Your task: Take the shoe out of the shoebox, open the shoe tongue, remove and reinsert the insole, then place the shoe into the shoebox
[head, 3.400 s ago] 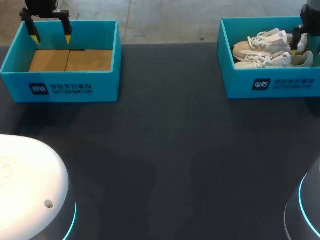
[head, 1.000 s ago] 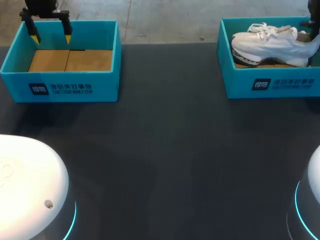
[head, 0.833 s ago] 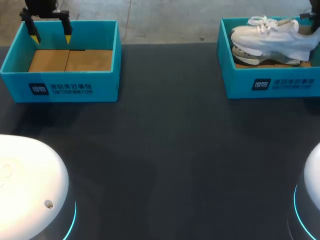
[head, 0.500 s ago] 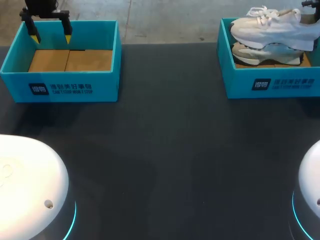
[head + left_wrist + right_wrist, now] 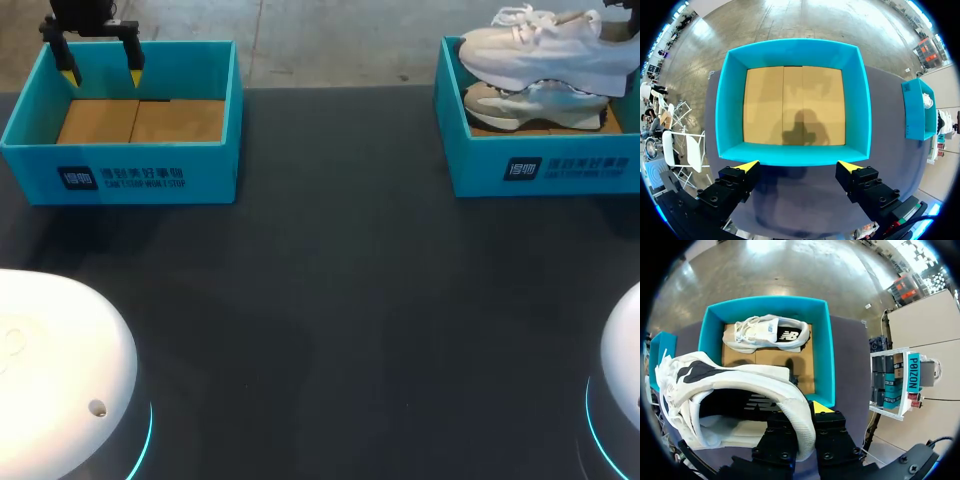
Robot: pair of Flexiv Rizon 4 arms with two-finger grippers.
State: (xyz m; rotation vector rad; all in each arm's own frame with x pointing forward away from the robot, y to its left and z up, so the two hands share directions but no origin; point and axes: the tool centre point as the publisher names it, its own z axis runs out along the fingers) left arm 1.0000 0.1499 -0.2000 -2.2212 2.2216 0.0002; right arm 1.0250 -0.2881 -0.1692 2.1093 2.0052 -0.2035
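Observation:
A white shoe (image 5: pixel 545 50) hangs above the right teal shoebox (image 5: pixel 540 165), its sole level with the box's rim. My right gripper (image 5: pixel 807 415) is shut on its heel collar, one yellow tip showing beside the heel; the shoe (image 5: pixel 740 390) opens toward the camera. A second white shoe (image 5: pixel 535 105) (image 5: pixel 765 334) lies inside that box (image 5: pixel 822 355) on its cardboard floor. At the far left my left gripper (image 5: pixel 102 72) (image 5: pixel 799 167) hovers open over the near wall of the left teal box (image 5: pixel 120 170) (image 5: pixel 795 50), which holds nothing but its cardboard floor.
The dark table (image 5: pixel 330 300) stretches between the two boxes and toward the front. Both arm bases (image 5: pixel 60 380) sit at the front corners. The right box (image 5: pixel 917 110) shows far off beside the left gripper.
My right gripper has lifted the white shoe up out of the right box, uncovering the second shoe beneath. The left arm has not moved.

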